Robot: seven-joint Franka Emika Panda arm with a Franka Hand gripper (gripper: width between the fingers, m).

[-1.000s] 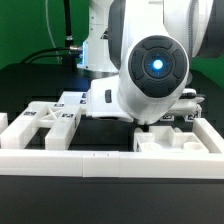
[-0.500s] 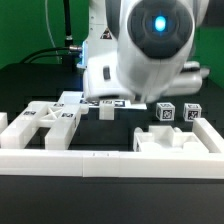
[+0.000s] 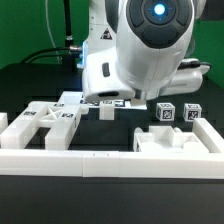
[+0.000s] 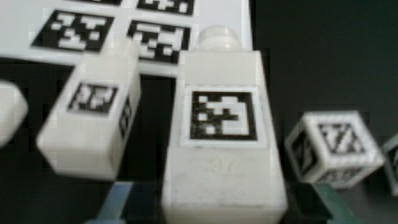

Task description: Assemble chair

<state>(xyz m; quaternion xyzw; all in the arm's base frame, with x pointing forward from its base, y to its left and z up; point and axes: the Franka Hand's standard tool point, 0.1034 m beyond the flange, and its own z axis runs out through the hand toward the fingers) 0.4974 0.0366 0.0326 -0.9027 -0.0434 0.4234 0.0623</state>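
Note:
In the wrist view a long white chair leg [image 4: 222,120] with a square tag and a round peg at its far end runs out from between my fingers [image 4: 121,200]. My gripper [image 4: 222,207] is shut on its near end. A second tagged leg [image 4: 89,100] lies alongside it, and a small tagged cube end [image 4: 338,148] stands on the other side. In the exterior view the held leg [image 3: 110,104] shows under the arm's big wrist housing [image 3: 150,45], which hides the gripper. A cut-out frame part [image 3: 45,120] lies at the exterior view's left.
The marker board [image 4: 125,30] lies beyond the legs. Two tagged cube-ended parts [image 3: 177,112] stand at the exterior view's right, behind a blocky white part [image 3: 165,142]. A long white border rail [image 3: 100,160] runs along the front, with a black cable [image 3: 50,50] behind.
The arm has risen from low over the parts, uncovering the tagged cubes at the exterior view's right. Over the last half second it rose only slightly. The jaws stayed the same.

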